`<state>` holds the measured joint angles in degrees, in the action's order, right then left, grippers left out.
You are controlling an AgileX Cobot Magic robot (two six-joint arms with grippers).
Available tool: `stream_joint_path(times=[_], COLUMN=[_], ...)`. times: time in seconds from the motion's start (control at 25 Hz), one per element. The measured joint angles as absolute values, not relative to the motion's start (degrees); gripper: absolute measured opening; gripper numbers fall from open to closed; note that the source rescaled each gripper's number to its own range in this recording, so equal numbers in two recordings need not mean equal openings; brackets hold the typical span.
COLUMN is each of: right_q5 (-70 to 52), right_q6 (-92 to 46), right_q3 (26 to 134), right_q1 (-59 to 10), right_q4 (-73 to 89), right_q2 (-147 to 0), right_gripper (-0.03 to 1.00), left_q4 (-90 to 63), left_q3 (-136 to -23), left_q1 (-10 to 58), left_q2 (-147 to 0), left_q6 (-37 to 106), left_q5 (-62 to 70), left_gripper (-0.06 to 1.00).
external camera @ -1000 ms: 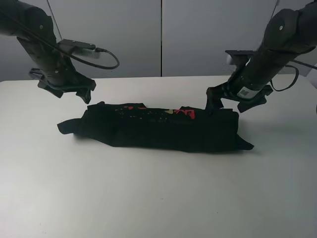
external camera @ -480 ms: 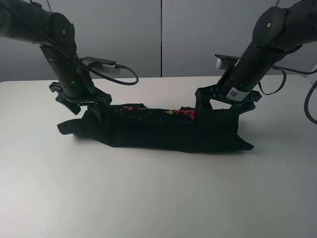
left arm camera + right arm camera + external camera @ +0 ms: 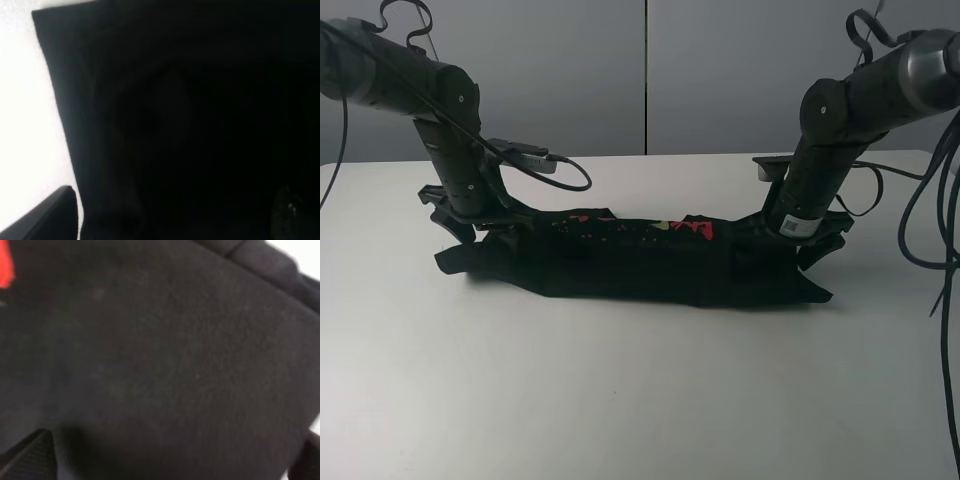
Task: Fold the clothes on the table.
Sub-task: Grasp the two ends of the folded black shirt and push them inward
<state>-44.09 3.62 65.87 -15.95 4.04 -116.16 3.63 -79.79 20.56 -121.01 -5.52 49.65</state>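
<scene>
The black T-shirt [image 3: 640, 265] lies folded into a long strip across the middle of the white table [image 3: 640, 400], with its red and yellow print [image 3: 665, 228] along the far edge. My left gripper [image 3: 480, 228] is low over the strip's left end and my right gripper [image 3: 788, 250] is low over its right end. In the left wrist view black cloth [image 3: 190, 100] fills the frame, with one finger [image 3: 47, 220] at the edge beside bare table [image 3: 25, 125]. In the right wrist view the fingers [image 3: 27, 455] stand wide apart over the cloth [image 3: 175, 340].
A sleeve [image 3: 455, 258] sticks out at the strip's left end and a corner [image 3: 815, 293] at its right. Loose black cables [image 3: 932, 200] hang by the right arm, and a cable loop [image 3: 565, 172] trails from the left arm. A grey wall [image 3: 645, 70] stands behind the table.
Both arms have come down and inward from above the table. The grippers, which hovered beside the shirt's ends, now move low over the cloth. The shirt has not moved.
</scene>
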Motion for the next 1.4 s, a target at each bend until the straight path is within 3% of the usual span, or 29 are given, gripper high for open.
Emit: stream_joint_path(times=[0.6,1.4], right_q5=[-43.44,-43.85], right_q6=[6.18,4.91], right_q3=[66.57,66.45], right_q1=[-15.95,-15.95], right_q4=[0.48,0.37], right_q2=[-119.15,-118.3], right_gripper=[1.0,1.0], left_q4=[6.06,6.97], left_q3=[-79.79,-80.01], left_q1=[16.1,16.05], left_q2=[-121.32,-124.0], left_q6=[-6.89,-6.89], left_q5=[49.7,47.87], left_gripper=[0.99,0.99])
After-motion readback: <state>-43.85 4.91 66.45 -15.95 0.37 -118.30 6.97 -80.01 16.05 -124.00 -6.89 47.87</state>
